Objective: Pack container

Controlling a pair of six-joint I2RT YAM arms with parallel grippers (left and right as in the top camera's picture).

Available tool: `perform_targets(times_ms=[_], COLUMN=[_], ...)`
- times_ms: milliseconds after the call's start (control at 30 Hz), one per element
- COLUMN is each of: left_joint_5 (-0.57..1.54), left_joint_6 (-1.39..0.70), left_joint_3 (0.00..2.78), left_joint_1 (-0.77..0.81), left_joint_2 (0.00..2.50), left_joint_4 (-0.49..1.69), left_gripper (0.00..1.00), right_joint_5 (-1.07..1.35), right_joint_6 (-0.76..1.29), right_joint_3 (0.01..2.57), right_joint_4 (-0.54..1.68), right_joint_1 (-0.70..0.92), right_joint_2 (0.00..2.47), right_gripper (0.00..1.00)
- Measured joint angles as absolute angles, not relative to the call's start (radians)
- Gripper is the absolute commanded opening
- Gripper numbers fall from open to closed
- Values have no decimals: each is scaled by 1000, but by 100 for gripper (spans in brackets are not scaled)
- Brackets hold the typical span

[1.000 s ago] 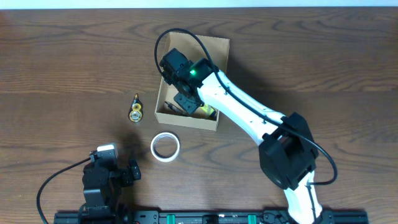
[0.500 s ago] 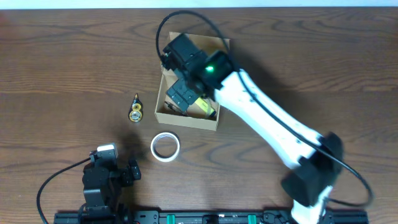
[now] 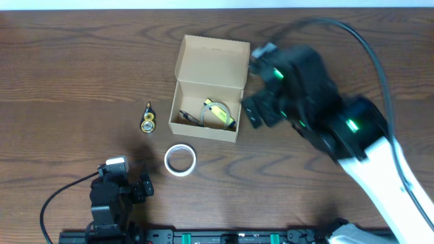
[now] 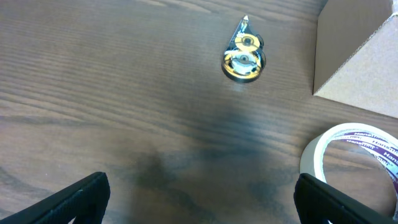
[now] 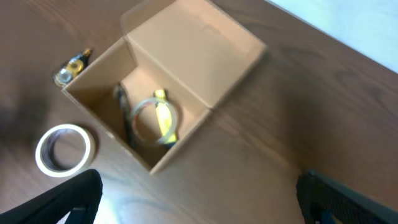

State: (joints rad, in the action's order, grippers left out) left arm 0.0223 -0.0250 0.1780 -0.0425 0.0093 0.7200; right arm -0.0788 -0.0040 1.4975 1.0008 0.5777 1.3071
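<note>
The container is a tan cardboard box standing open, its flap lid leaning back. Inside lie a yellow item with a clear ring and a dark thin piece. My right gripper is open and empty, up in the air just right of the box, looking down into the container. My left gripper is open and empty, low near the table's front edge. A white tape roll lies just ahead of its right finger.
A white tape roll lies in front of the box. A small gold-and-yellow tape dispenser sits left of it. The right arm stretches over the table's right half. Bare wood surrounds the box.
My right gripper has come up out of the box and swung to the right, jaws now wide. The yellow item stays in the box. The left arm has not moved.
</note>
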Motion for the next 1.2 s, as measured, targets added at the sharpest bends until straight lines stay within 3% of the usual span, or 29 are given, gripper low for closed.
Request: perform_targets(times_ms=[133, 333, 767, 1000, 1200], left_joint_5=[22, 22, 22, 22, 22], left_joint_6=[-25, -25, -25, -25, -25], left_joint_3=[178, 178, 178, 178, 178], left_joint_1=[-43, -43, -43, -43, -43], left_joint_2=[9, 9, 9, 9, 9], left_joint_4=[720, 721, 721, 721, 721], left_gripper=[96, 95, 95, 95, 95], right_joint_5=[-88, -179, -420, -353, -310], right_joint_6=[63, 194, 304, 178, 119], right_joint_3=[1245, 1019, 908, 718, 548], right_joint_4=[914, 1009, 1176, 1011, 853], right_joint_1=[528, 497, 497, 434, 320], right_joint_2=[1046, 665, 368, 146, 135], right_gripper=[99, 99, 99, 99, 99])
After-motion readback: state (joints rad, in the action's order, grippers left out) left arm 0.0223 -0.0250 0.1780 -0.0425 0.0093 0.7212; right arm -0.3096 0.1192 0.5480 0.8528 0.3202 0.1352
